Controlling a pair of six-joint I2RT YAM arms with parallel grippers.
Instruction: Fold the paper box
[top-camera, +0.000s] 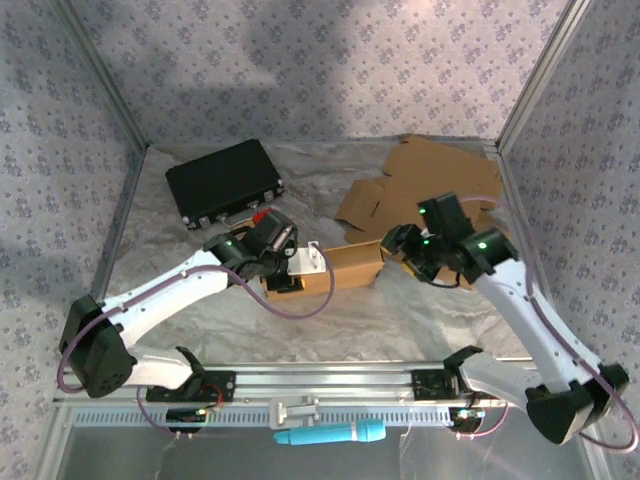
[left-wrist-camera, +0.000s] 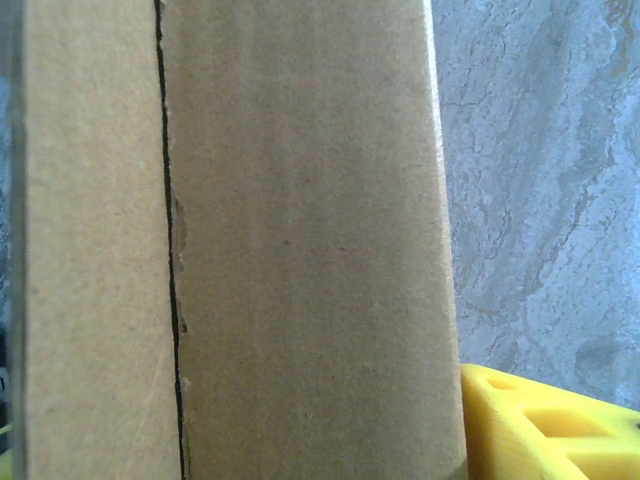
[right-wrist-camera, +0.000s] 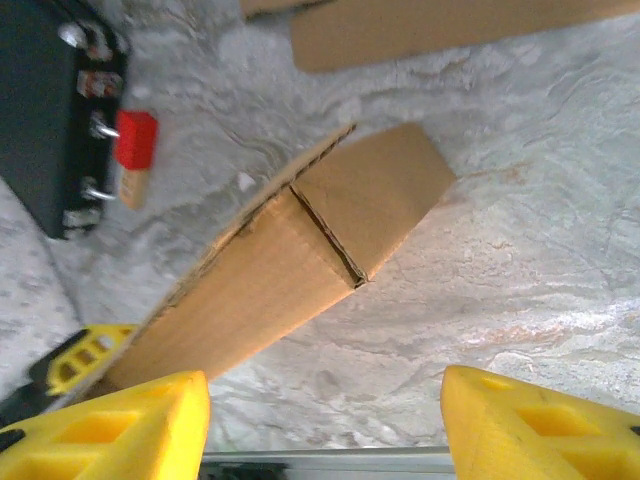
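Grips the left end of the long brown cardboard box in the left tool, or so it looks, with board spanning the gap right up to one yellow finger in the left wrist view. Serves there, most likely, as an anchor, so that the box does not slide when its other end is pushed. Has the right tool spread wide and grasping nothing, aimed at the box's right end, where a flap seam shows as a dark slit. Looks poised to press that flap in, which calls for free jaws.

Finds the box at the middle of the grey marbled tabletop, lengthwise between the two tools. Cannot tell whether it rests on the surface or hangs slightly lifted.

Leaves the flat brown cardboard sheets well behind on the right, and the black rectangular case with the small red block behind on the left. Judged to be parked there clear of the folding area.
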